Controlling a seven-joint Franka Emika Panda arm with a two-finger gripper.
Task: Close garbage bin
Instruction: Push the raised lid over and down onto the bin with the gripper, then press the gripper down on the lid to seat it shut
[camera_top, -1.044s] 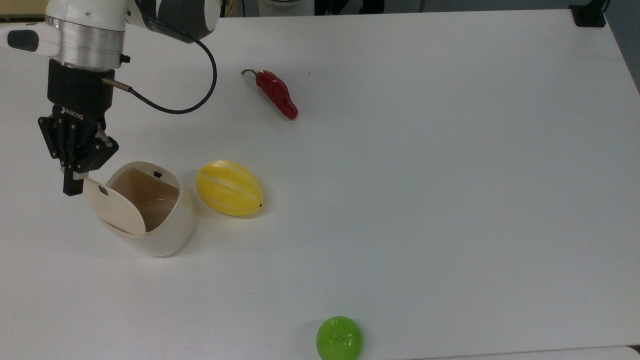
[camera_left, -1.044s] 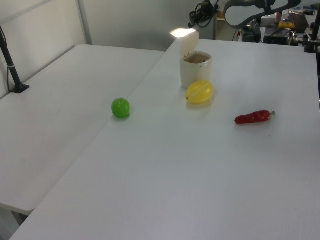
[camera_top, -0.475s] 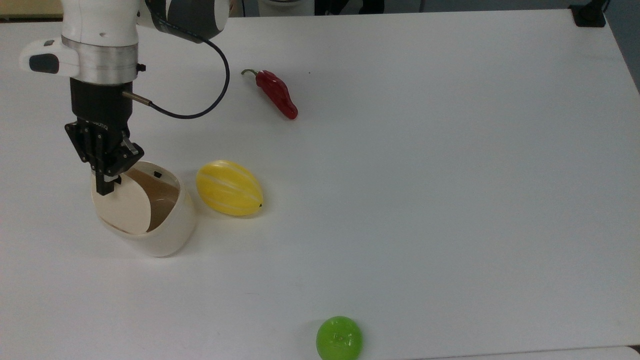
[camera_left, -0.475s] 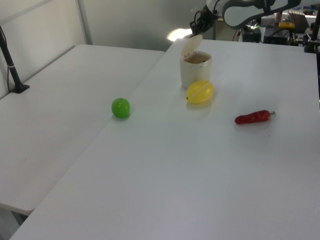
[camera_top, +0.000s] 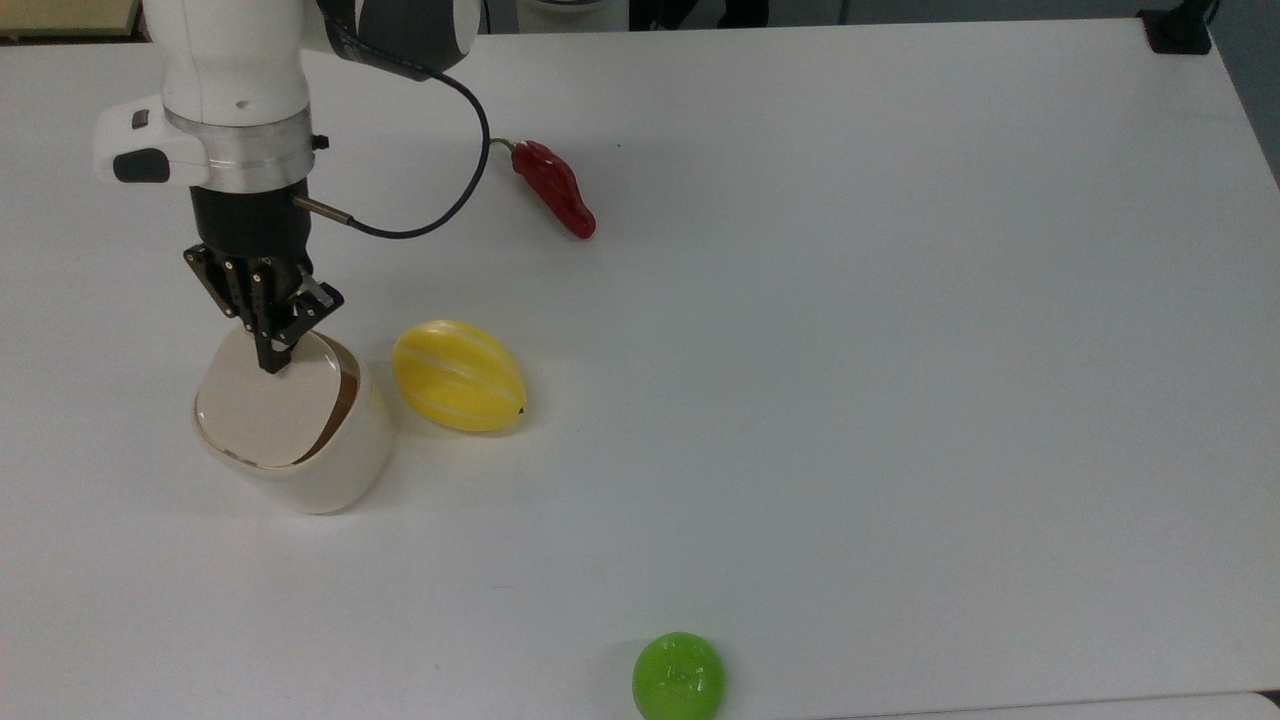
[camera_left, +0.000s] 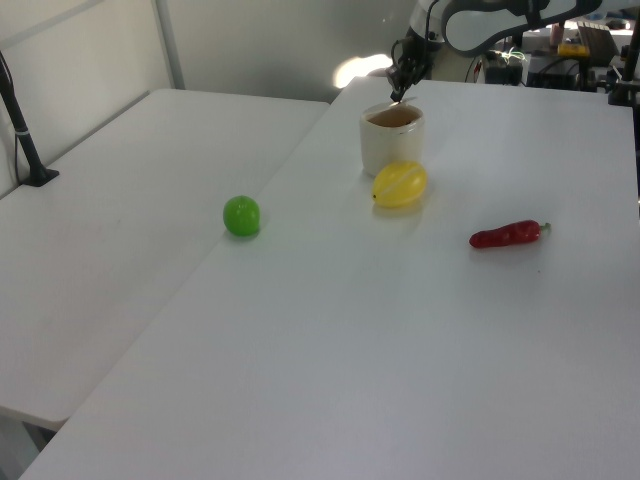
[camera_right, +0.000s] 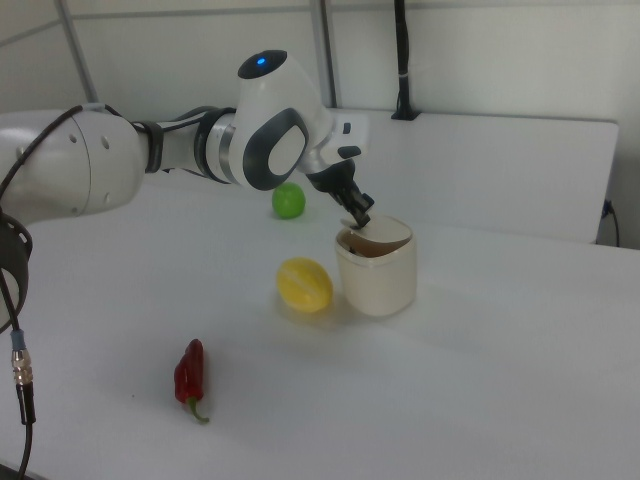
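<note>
The white desk carries everything. The Panda arm has been swung over the garbage bin, which is seen at the top view's left, just beside the yellow melon. The beige lid, raised a second ago, has been pushed nearly flat; a dark gap is left on the melon side, so closing is judged almost done. The pincer is held with fingers together, nothing gripped, tip pressed on the lid. Red chili and green ball are left well apart.
</note>
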